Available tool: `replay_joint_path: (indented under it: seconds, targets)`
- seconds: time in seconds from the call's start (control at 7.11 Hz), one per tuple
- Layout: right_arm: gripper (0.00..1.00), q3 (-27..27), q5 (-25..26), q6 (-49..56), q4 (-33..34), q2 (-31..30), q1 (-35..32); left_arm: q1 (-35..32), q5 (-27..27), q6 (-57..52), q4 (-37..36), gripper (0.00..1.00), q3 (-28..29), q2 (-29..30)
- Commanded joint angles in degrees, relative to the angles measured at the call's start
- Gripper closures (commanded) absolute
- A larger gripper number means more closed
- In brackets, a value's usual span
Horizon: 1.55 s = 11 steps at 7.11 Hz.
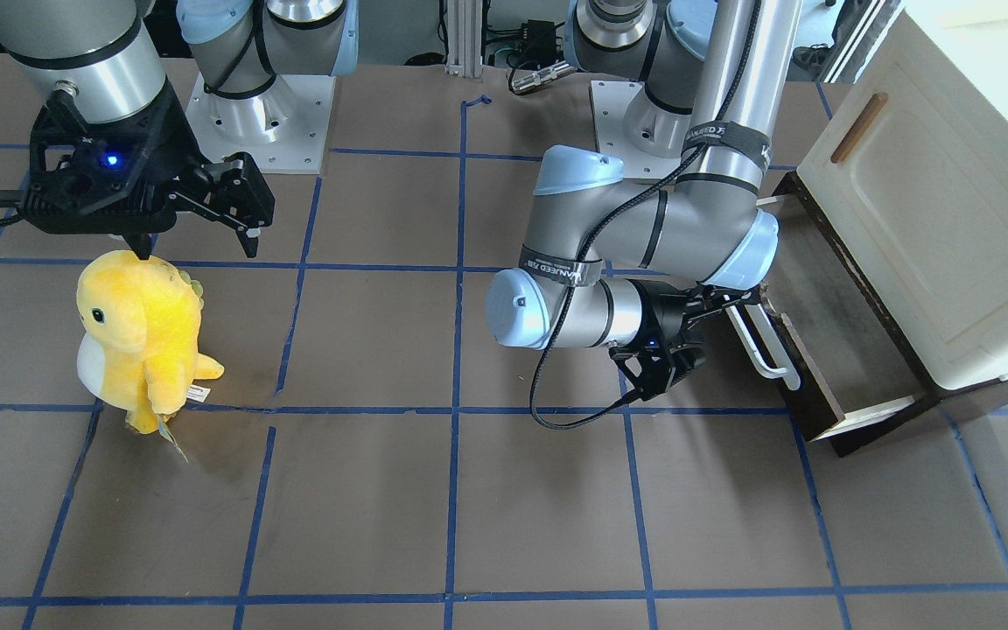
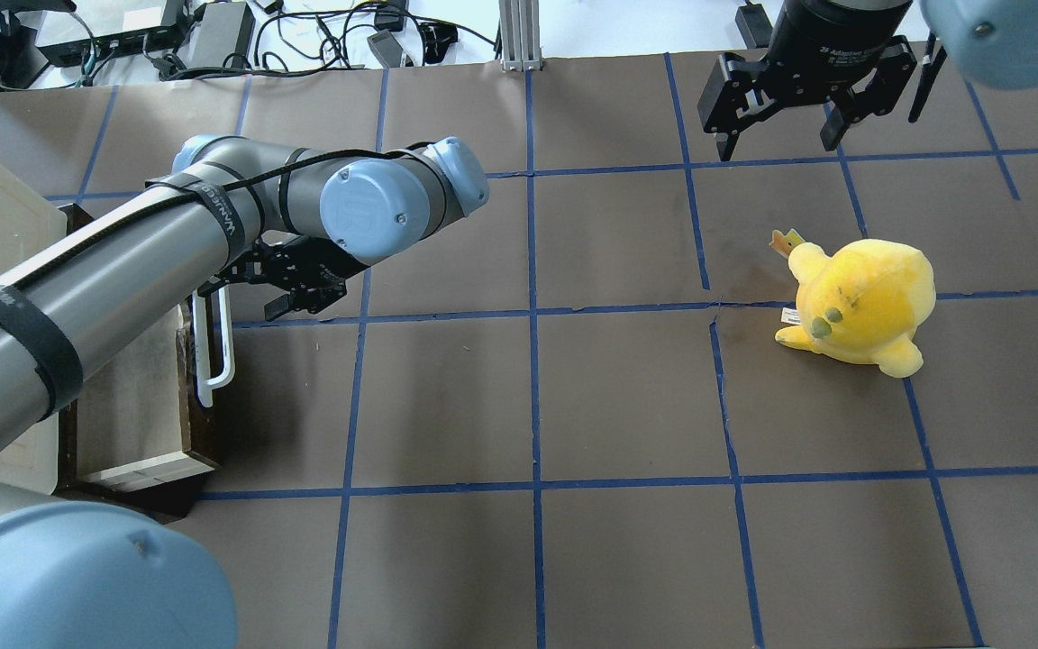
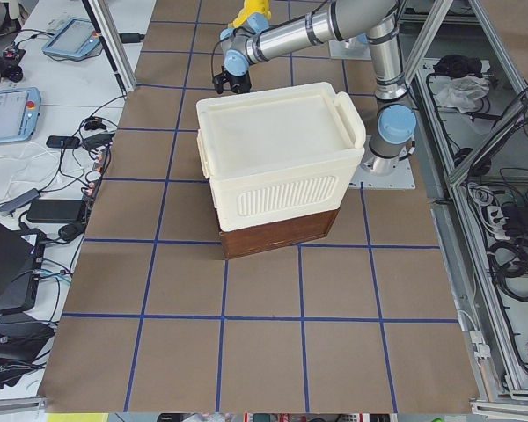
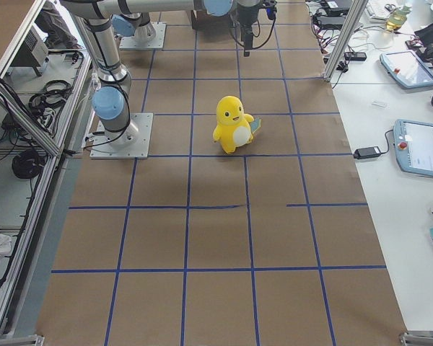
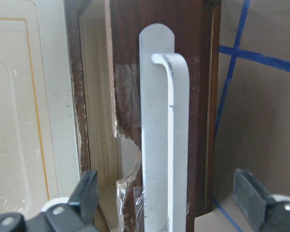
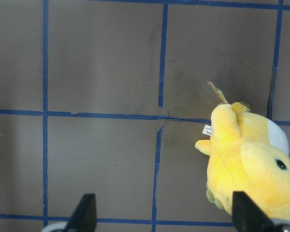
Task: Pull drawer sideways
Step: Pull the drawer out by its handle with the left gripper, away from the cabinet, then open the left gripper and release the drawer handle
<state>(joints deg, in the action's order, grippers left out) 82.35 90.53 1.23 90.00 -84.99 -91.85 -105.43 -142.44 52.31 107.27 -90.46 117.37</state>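
Observation:
The dark-brown drawer [image 1: 828,350] sticks partly out from under the cream cabinet [image 1: 924,201], showing its greyish inside and its white bar handle [image 1: 762,346]. My left gripper [image 1: 703,337] is open right at the handle. In the left wrist view the handle [image 5: 162,145] runs up the middle, with one finger [image 5: 84,193] on each side and not touching it. The overhead view shows the drawer [image 2: 136,424], the handle [image 2: 213,347] and the left gripper [image 2: 244,297]. My right gripper [image 1: 198,241] hangs open and empty above the table, far from the drawer.
A yellow plush toy [image 1: 141,337] stands on the brown gridded table just below the right gripper, and shows in the right wrist view [image 6: 251,164]. The cabinet front has a small brown wooden handle [image 1: 858,129]. The arm bases [image 1: 259,105] stand at the table's far edge.

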Motion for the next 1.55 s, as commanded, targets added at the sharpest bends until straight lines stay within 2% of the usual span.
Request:
replay_joint_path:
  seconds: [0.0, 0.28, 0.56, 0.84, 0.99, 1.27, 1.41]
  targets:
    - [0.00, 0.00, 0.00, 0.00, 0.00, 0.00, 0.00, -2.40, 4.89, -3.17, -0.57, 0.00, 3.44, -2.74]
    - [0.00, 0.00, 0.00, 0.00, 0.00, 0.00, 0.00, -2.76, 6.90, -6.43, -1.89, 0.00, 4.50, -6.96]
    - [0.00, 0.00, 0.00, 0.00, 0.00, 0.00, 0.00, -1.80, 16.79, -11.23, -6.44, 0.00, 5.73, -11.53]
    - [0.00, 0.00, 0.00, 0.00, 0.00, 0.00, 0.00, -0.66, 21.13, -18.27, -8.40, 0.00, 6.88, -16.19]
    - [0.00, 0.00, 0.00, 0.00, 0.00, 0.00, 0.00, 1.44, 22.54, -22.48, -7.79, 0.00, 6.18, -18.56]
    - [0.00, 0.00, 0.00, 0.00, 0.00, 0.00, 0.00, 5.48, 29.39, -31.79, -7.52, 0.00, 5.56, -22.61]
    - [0.00, 0.00, 0.00, 0.00, 0.00, 0.00, 0.00, 7.76, 29.41, -36.71, -7.52, 0.00, 5.56, -24.19]
